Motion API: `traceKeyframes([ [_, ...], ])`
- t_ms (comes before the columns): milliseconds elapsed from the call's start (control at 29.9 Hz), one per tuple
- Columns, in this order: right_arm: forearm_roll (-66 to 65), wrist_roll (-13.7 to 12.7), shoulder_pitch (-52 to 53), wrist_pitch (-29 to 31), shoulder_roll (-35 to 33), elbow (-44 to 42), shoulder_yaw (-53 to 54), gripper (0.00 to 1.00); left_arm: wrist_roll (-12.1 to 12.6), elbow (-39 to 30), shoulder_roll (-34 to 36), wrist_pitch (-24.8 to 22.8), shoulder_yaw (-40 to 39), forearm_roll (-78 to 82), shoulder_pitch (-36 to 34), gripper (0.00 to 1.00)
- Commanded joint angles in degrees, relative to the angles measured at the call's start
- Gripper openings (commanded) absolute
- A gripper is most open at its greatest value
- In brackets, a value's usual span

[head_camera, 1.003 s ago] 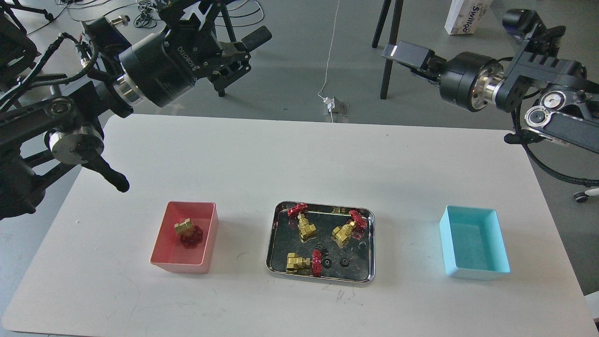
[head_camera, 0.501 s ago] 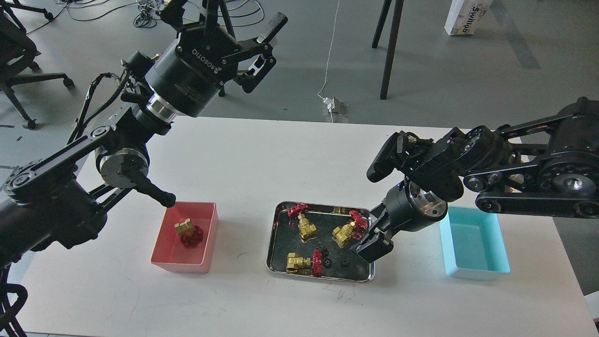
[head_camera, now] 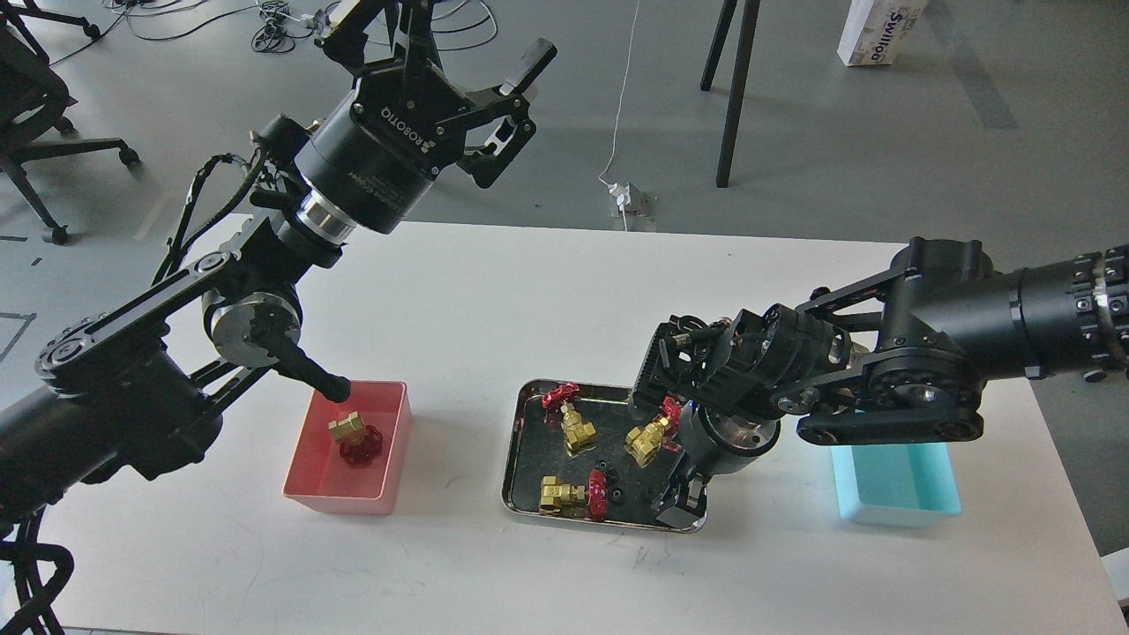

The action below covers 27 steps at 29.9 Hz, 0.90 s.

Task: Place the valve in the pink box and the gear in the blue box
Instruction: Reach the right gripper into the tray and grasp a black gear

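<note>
Three brass valves with red handwheels (head_camera: 573, 425) (head_camera: 651, 438) (head_camera: 569, 496) lie in the shiny steel tray (head_camera: 513, 459). A fourth valve (head_camera: 353, 437) lies in the pink box (head_camera: 395, 441). Two tiny black gears (head_camera: 603, 466) (head_camera: 617, 495) show in the tray; the third shows faintly beside my right gripper. My right gripper (head_camera: 675, 504) points down into the tray's front right corner; its fingers are dark and cannot be told apart. My right arm covers the far part of the blue box (head_camera: 900, 489). My left gripper (head_camera: 445, 48) is open and empty, high above the table's far left.
The white table (head_camera: 529, 300) has its far edge behind the tray. My left arm's elbow knob (head_camera: 317, 381) hangs at the pink box's far rim. On the floor behind are black stand legs (head_camera: 732, 88), a white carton (head_camera: 878, 31), a cable and an office chair (head_camera: 35, 115).
My right arm has swung in from the right and come down, its gripper moving over the tray's right rim into the front right corner. My left gripper has shifted slightly right.
</note>
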Motion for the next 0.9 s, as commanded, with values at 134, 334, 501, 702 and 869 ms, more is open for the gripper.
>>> traceKeyframes([
  [134, -0.13, -2.67, -1.22, 0.0, 1.41, -4.06, -2.14, 0.63, -0.01, 0.16, -0.1, 0.02, 0.04, 0.09, 0.96, 0.82],
  [334, 0.13, -2.85, -3.06, 0.0, 5.19, -7.5, -2.05, 0.63, -0.01, 0.16, -0.18, -0.07, -0.05, 0.09, 1.14, 0.82],
  [501, 1.01, -2.85, -3.33, 0.0, 6.51, -7.94, -1.88, 0.63, -0.01, 0.34, -0.1, -0.07, 0.04, 0.18, 1.75, 0.82],
  [702, 1.1, -2.85, -5.08, 0.0, 7.3, -8.03, -1.88, 0.63, -0.01, 0.34, -0.1, -0.07, -0.05, 0.18, 2.37, 0.82],
  [869, 1.01, -2.85, -6.23, 0.0, 7.48, -9.34, -1.88, 0.63, -0.01, 0.43, -0.1, -0.07, -0.05, 0.27, 2.81, 0.82],
])
